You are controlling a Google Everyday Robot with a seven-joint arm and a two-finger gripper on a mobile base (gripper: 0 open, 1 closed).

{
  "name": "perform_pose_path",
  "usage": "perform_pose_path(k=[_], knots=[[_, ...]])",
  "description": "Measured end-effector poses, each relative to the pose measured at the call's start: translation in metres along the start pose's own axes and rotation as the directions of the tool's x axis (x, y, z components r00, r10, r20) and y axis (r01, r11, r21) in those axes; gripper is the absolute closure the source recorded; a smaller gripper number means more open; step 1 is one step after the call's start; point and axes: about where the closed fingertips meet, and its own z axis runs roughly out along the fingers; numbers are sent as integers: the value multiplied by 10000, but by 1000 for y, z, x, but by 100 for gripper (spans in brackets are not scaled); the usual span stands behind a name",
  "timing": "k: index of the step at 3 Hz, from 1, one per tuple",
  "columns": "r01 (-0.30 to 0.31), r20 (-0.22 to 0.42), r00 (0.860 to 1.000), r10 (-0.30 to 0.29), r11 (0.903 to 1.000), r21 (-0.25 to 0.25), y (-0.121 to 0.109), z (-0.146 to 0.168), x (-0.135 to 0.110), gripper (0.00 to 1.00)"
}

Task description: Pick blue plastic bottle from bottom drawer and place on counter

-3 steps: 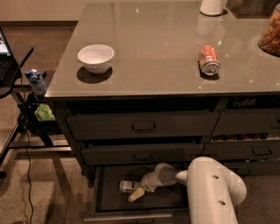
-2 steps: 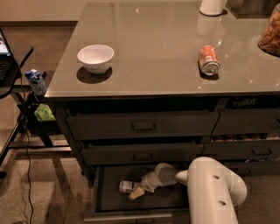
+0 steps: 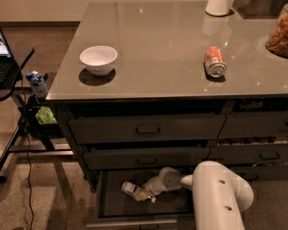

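The bottom drawer (image 3: 112, 211) is pulled open at the foot of the dark cabinet. The blue plastic bottle (image 3: 129, 187) lies on its side on the drawer's dark floor, left of centre. My gripper (image 3: 142, 194) reaches down into the drawer from the white arm (image 3: 216, 193) at the lower right. Its tip is right at the bottle's right end. The counter (image 3: 162, 49) is the glossy grey top above the drawers.
On the counter stand a white bowl (image 3: 98, 59) at the left, a red-orange soda can (image 3: 214, 62) on its side at the right, and a white object (image 3: 218, 7) at the back. A small black side table (image 3: 13, 76) with a blue-topped container (image 3: 37, 83) stands to the left.
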Motion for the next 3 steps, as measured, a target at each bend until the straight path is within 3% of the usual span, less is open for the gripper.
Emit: perform_pose_path(k=[1,2,3], knots=[[0,0,10000,0,10000,-1,0,0,0,91],[1,0,10000,-1,10000,-1,0,0,0,100],[104,59,9999,-105,9999,62,8,-10,-2,100]])
